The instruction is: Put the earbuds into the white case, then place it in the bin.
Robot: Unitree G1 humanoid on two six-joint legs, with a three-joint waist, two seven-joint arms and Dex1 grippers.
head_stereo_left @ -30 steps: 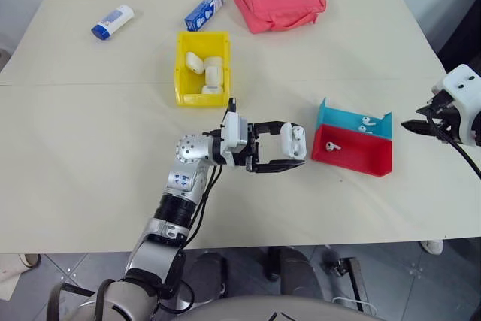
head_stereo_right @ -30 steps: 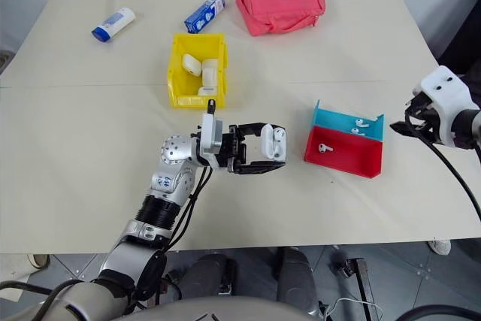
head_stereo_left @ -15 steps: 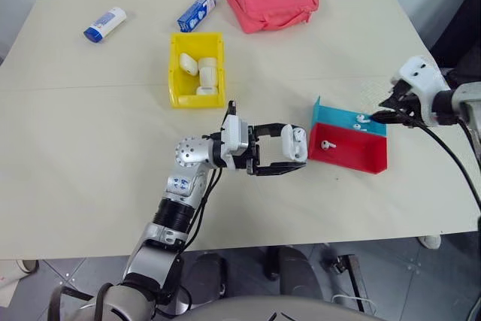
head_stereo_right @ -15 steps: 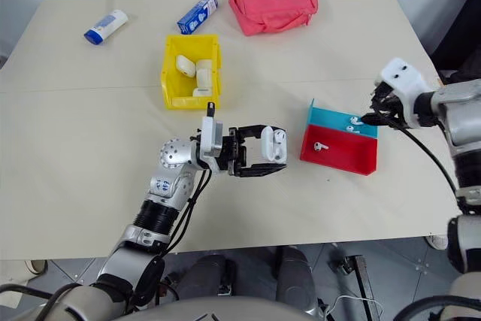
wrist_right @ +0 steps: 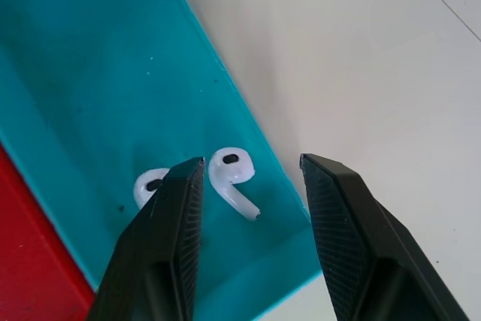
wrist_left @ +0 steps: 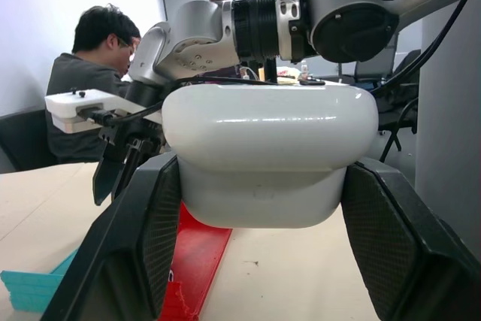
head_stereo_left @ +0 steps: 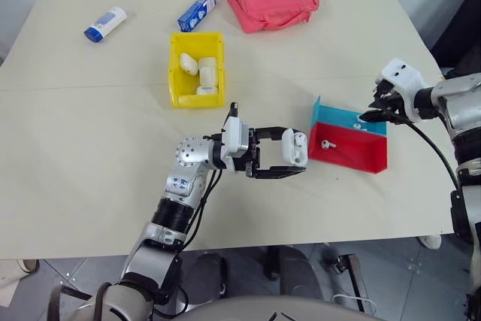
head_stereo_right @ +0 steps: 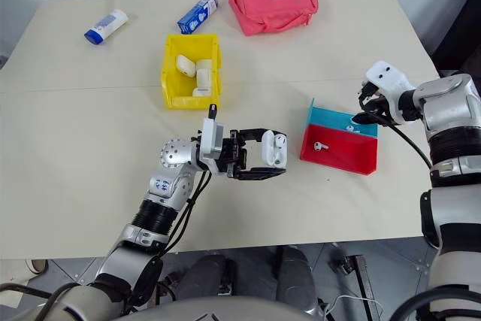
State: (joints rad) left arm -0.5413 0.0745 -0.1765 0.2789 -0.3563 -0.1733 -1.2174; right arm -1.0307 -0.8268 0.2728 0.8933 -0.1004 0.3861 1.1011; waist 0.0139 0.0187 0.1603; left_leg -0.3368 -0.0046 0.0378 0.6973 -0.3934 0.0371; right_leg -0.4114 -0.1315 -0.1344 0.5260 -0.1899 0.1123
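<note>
Together we count four cases in the bin [head_stereo_left: 177, 65], three earbuds in two trays, our left fingers [head_stereo_left: 272, 174] pinching one glossy white case [head_stereo_left: 294, 146], right fingers [wrist_right: 342, 216] spread.

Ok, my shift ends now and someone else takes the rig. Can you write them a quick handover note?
Left tool: shut on the white case, held above the table, lid open.
Right tool: open, poised over the teal tray, one earbud between its fingers, not gripped; a second earbud beside it.
Red tray: one earbud.
Yellow bin: already holds several white cases.
Done: case picked up.
Left: grasp earbuds, seat them in the case, place it in the bin.
</note>
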